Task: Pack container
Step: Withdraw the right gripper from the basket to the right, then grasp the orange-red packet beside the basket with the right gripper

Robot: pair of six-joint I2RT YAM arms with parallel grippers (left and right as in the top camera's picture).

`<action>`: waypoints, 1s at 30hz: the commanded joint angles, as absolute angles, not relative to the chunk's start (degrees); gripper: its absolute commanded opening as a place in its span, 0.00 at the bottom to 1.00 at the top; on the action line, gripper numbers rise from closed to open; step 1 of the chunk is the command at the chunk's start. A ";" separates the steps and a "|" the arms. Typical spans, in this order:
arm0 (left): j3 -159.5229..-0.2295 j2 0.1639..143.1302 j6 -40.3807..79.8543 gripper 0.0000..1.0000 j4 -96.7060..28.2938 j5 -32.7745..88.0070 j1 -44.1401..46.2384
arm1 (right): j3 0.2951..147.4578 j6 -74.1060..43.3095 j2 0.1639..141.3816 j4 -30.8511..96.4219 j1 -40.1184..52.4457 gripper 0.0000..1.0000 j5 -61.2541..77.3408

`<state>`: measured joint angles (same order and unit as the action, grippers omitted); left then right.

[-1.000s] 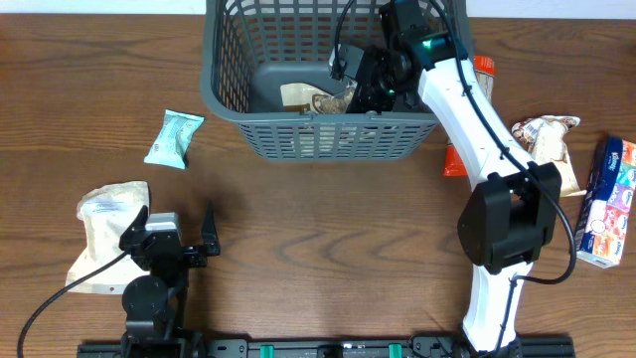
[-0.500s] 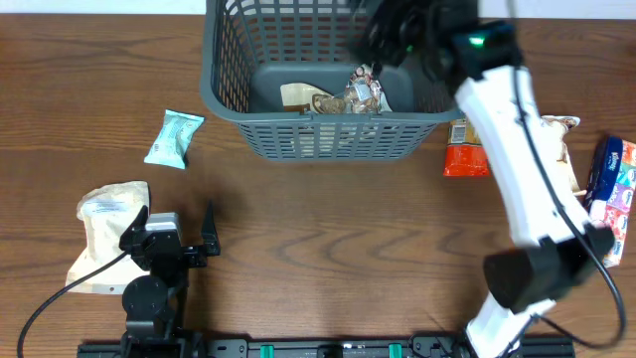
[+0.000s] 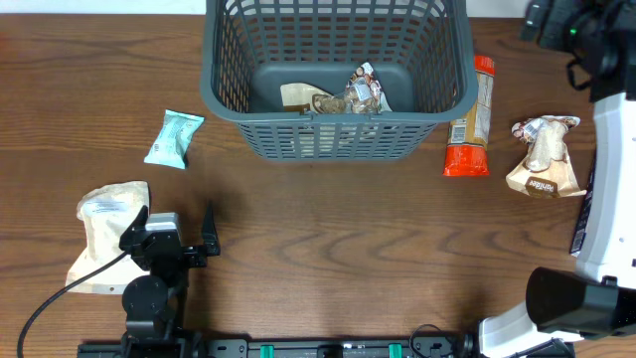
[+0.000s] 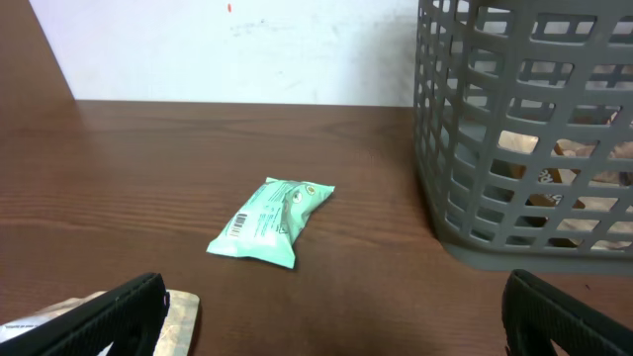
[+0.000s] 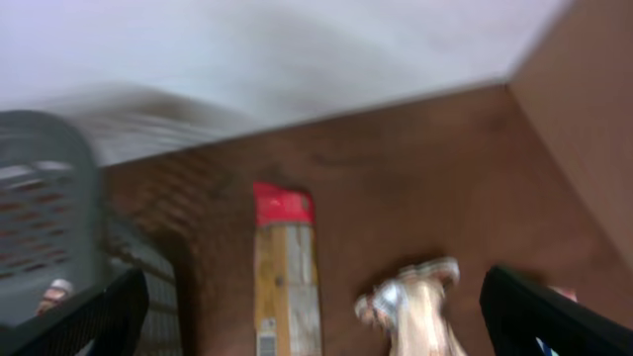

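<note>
The container point(image 3: 227, 109), a large dark grey lattice basket, stands at the back centre of the table with a silver-brown snack packet point(image 3: 364, 91) and a beige one point(image 3: 297, 96) on its bottom. My right gripper point(image 3: 545, 20) is up at the back right, away from the basket, open and empty point(image 5: 316, 326); the wrist view is blurred. Below it lie a red and yellow packet point(image 5: 285, 267) and a brown-white bag point(image 5: 420, 307). My left gripper point(image 3: 171, 231) rests open near the front left, empty point(image 4: 326, 331). The basket's wall point(image 4: 524, 129) shows at the right of the left wrist view.
A teal packet point(image 3: 175, 138) point(image 4: 272, 222) lies left of the basket. A beige pouch point(image 3: 104, 234) sits beside my left gripper's left finger. The red and yellow packet point(image 3: 472, 117) lies just right of the basket, the brown-white bag point(image 3: 545, 157) further right.
My right arm has lifted out of the basket and swung to the back right, leaving the silver-brown packet inside. The left arm has not moved.
</note>
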<state>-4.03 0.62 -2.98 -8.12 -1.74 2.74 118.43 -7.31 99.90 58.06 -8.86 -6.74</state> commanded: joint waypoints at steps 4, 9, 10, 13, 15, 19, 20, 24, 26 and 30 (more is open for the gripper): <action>-2.28 0.23 -2.68 0.99 -8.47 -2.20 2.96 | 118.39 -13.26 104.40 61.80 -9.67 0.99 -7.25; -2.28 0.23 -2.68 0.99 -8.45 -2.20 2.98 | 118.39 -13.19 111.68 63.07 -9.67 0.99 -4.91; -2.28 0.23 -2.68 0.99 -8.47 -2.20 2.98 | 118.39 -13.13 113.25 63.05 -9.67 0.99 -4.36; -2.28 0.23 -2.68 0.99 -8.45 -2.20 2.98 | 118.39 -13.06 117.43 63.00 -9.67 0.99 -3.53; -2.28 0.23 -2.68 0.99 -8.45 -2.20 2.98 | 118.39 -12.97 119.98 62.96 -9.67 0.99 -2.92; -2.28 0.23 -2.68 0.99 -8.47 -2.20 2.98 | 118.39 -12.08 124.16 63.05 -9.67 0.99 -1.43; -2.28 0.23 -2.68 0.99 -8.45 -2.20 2.98 | 118.39 -12.08 125.08 63.07 -9.65 0.99 -1.41; -2.28 0.23 -2.68 0.99 -8.45 -2.20 2.98 | 118.39 -11.94 128.03 63.09 -9.39 0.99 -1.34; -2.28 0.23 -2.68 0.99 -8.45 -2.20 2.98 | 118.39 -11.73 129.54 63.09 -9.28 0.99 -1.21; -2.28 0.23 -2.68 0.99 -8.45 -2.20 2.98 | 118.39 -11.70 132.42 63.26 -9.21 0.99 -0.99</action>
<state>-4.03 0.62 -2.98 -8.12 -1.74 2.74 118.39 -11.97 129.99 63.05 -9.52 -1.63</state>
